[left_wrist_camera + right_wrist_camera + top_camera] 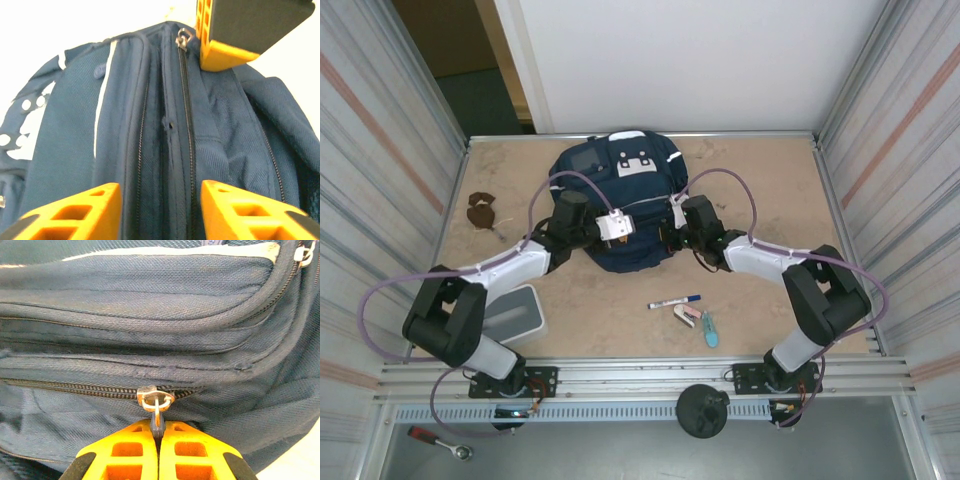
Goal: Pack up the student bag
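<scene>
- Where the counter runs closest to the arm bases, a blue-capped marker & a teal pen-like item lie on the near side of the right end effector, well apart from it.
- Grey box: near side of the left end effector, beside that arm's base.
- Right end effector: fingers pressed together, pinching the zip pull; slider just beyond the tips.
- Left end effector: fingers approx. half apart, gripping nothing, straddling a closed zip line.
- Student bag: under & beyond both end effectors, far centre of the counter.
</scene>
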